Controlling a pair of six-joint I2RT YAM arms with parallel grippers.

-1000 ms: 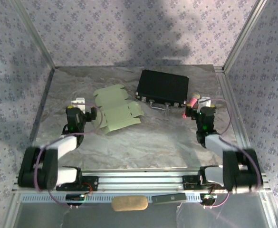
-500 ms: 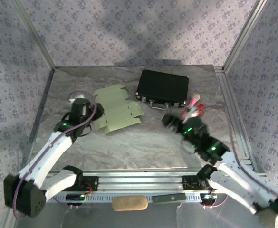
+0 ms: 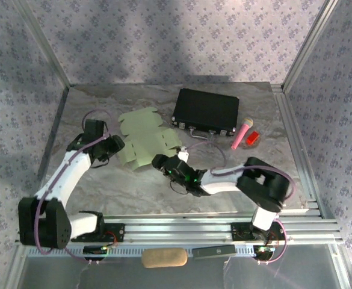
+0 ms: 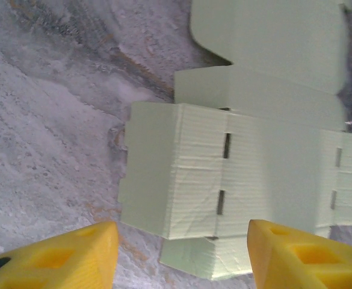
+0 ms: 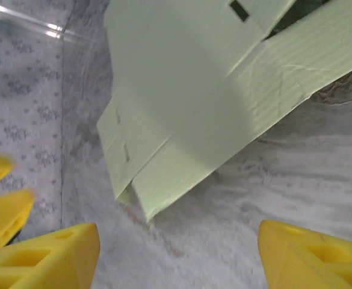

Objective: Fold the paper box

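On the grey marbled tabletop (image 3: 133, 186) the box (image 3: 144, 139) lies unfolded and flat, left of centre. The left hand (image 4: 179, 265) hangs open over its left edge. The right hand (image 5: 176, 259), also open and empty, is near its front corner.

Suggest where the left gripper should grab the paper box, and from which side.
Take the end flap of the paper box that faces the left gripper. The sheet lies almost flat on the table, so a top-down pinch would likely fail; come in low from the left, slipping one finger under that free edge.
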